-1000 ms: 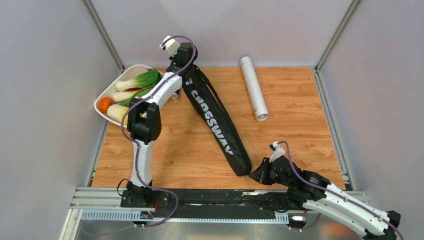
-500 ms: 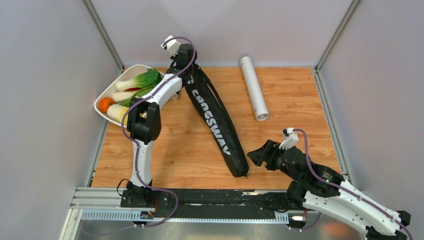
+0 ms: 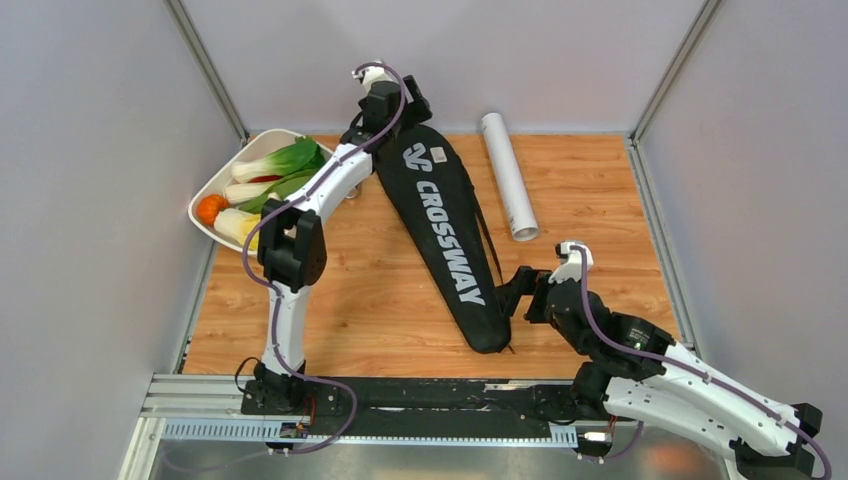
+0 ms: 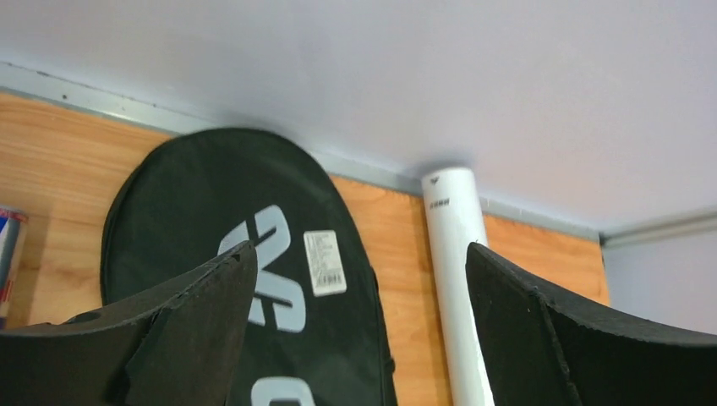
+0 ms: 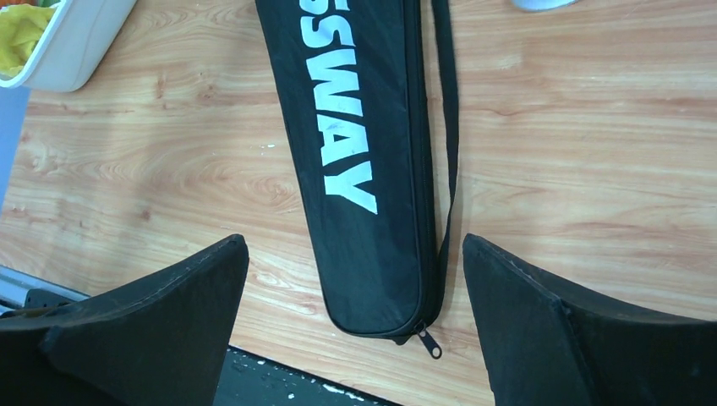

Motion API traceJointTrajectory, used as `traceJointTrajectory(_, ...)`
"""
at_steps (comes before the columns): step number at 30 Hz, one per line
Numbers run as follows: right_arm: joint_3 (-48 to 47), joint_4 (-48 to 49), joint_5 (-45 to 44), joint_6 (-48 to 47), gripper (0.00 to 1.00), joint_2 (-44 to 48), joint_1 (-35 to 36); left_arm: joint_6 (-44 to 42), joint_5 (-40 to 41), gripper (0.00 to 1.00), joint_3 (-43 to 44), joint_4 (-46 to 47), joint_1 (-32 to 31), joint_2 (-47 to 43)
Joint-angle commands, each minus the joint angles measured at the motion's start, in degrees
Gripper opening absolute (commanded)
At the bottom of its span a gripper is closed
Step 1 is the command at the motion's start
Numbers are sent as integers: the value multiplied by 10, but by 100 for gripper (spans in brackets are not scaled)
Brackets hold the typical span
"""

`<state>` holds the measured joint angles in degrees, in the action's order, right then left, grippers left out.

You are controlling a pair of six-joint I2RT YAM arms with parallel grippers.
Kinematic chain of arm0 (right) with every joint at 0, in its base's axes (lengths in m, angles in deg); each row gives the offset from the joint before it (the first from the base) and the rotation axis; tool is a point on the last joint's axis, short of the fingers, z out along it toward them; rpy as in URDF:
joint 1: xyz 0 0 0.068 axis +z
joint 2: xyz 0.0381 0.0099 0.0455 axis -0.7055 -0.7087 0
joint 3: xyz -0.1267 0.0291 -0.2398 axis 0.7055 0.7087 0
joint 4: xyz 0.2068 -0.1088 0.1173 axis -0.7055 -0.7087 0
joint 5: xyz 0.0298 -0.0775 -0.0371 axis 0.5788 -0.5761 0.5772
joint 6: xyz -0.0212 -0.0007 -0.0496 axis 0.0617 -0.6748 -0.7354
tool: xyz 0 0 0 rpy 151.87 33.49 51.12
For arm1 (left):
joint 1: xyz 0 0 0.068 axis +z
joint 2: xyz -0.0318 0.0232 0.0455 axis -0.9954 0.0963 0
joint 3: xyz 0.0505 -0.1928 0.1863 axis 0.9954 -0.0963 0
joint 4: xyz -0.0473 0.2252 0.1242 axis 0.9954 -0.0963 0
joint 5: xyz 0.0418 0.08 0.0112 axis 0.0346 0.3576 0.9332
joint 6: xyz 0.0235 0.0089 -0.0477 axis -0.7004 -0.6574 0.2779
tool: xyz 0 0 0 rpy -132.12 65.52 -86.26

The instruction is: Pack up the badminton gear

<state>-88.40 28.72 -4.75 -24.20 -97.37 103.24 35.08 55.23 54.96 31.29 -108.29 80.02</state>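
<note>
Grey panels wall a wooden desk (image 3: 590, 200) where the black CROSSWAY racket bag (image 3: 445, 235) lies flat and slanted, wide end at the back wall, narrow end near the front; its contents cannot be seen. Only the right wrist view shows its zip pull (image 5: 429, 342) and strap (image 5: 448, 127); the left wrist view shows its white label (image 4: 324, 262) and a drink can (image 4: 7, 254), cut off at the edge. A white tube (image 3: 507, 175) lies apart on the right, a vegetable tray (image 3: 228, 165) on the left. Left jaws over the wide end and right jaws over the narrow end both gape wide, holding nothing
</note>
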Motion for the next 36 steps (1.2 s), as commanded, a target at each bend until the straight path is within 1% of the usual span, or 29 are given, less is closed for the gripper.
traceJointTrajectory(1, -24, 22, -29, -37, 100, 6, 3, -49, -90, 98, -62, -11, 0, -119)
traceJointTrajectory(4, -36, 22, -18, -54, 100, -1, 3, -89, -135, 99, -141, 1, -7, -198)
traceJointTrajectory(5, -40, 23, -18, -58, 100, -3, 3, -95, -144, 98, -185, 3, -9, -243)
traceJointTrajectory(6, -44, 22, -18, -59, 100, -6, 3, -107, -171, 98, -212, 15, -12, -266)
traceJointTrajectory(7, -48, 21, -18, -59, 100, -7, 4, -111, -188, 97, -267, 20, -14, -315)
traceJointTrajectory(8, -51, 22, -21, -58, 100, -8, 4, -119, -223, 97, -294, 29, -16, -338)
traceJointTrajectory(9, -53, 22, -27, -49, 100, -7, 4, -122, -241, 97, -350, 32, -16, -388)
traceJointTrajectory(10, -55, 22, -33, -35, 100, -7, 3, -123, -275, 97, -377, 38, -18, -411)
traceJointTrajectory(11, -57, 23, -40, -27, 100, -8, 3, -120, -290, 97, -435, 42, -18, -459)
traceJointTrajectory(12, -61, 24, -44, -23, 100, -8, 3, -118, -320, 97, -461, 49, -19, -481)
traceJointTrajectory(13, -64, 24, -48, -20, 100, -6, 4, -115, -332, 97, -512, 50, -19, -528)
traceJointTrajectory(14, -66, 24, -54, -18, 100, -4, 3, -114, -347, 97, -555, 49, -21, -552)
traceJointTrajectory(15, -68, 23, -59, -13, 100, 0, 3, -111, -349, 97, -574, 47, -22, -597)
traceJointTrajectory(16, -68, 24, -66, -10, 100, 4, 3, -110, -352, 97, -608, 41, -23, -618)
traceJointTrajectory(19, -62, 25, -80, -9, 100, 23, 3, -127, -357, 97, -663, 25, -23, -723)
traceJointTrajectory(22, -56, 25, -78, -17, 100, 47, 4, -138, -344, 97, -718, 11, -23, -794)
traceJointTrajectory(26, -49, 29, -65, -24, 100, 90, 3, -143, -335, 97, -794, 30, -24, -911)
traceJointTrajectory(30, -42, 32, -66, -26, 100, 123, 4, -147, -314, 97, -841, 31, -24, -968)
traceJointTrajectory(36, -48, 33, -69, -39, 100, 143, 3, -149, -301, 97, -841, 18, -24, -981)
